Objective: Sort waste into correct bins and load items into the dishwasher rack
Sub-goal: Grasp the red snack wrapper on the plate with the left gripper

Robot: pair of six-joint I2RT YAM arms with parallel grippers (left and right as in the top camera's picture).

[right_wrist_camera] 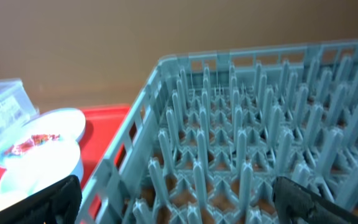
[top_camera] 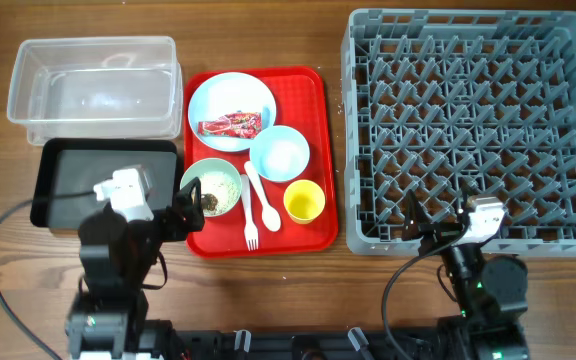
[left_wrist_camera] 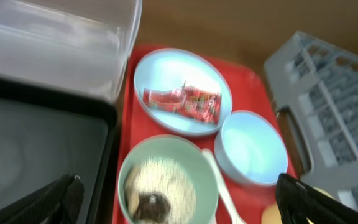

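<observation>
A red-and-white snack wrapper (top_camera: 231, 124) lies on the light blue plate (top_camera: 218, 95) on a red tray. The pale green bowl (top_camera: 211, 189) holds crumbly food scraps (left_wrist_camera: 160, 186). Beside it are the light blue bowl (top_camera: 280, 153), yellow cup (top_camera: 304, 202), white fork (top_camera: 249, 215) and spoon (top_camera: 261, 197). The clear tub (top_camera: 93, 88) and black tray (top_camera: 98, 180) lie left. The grey rack (top_camera: 473, 130) is at right. My left gripper (left_wrist_camera: 176, 205) is open above the green bowl's near edge. My right gripper (right_wrist_camera: 179, 199) is open over the rack's near edge.
The flat red serving tray (top_camera: 313, 100) sits between the bins and the rack. Cables loop from both grippers back beside the arms. Bare wooden table (top_camera: 268, 30) lies behind the tray.
</observation>
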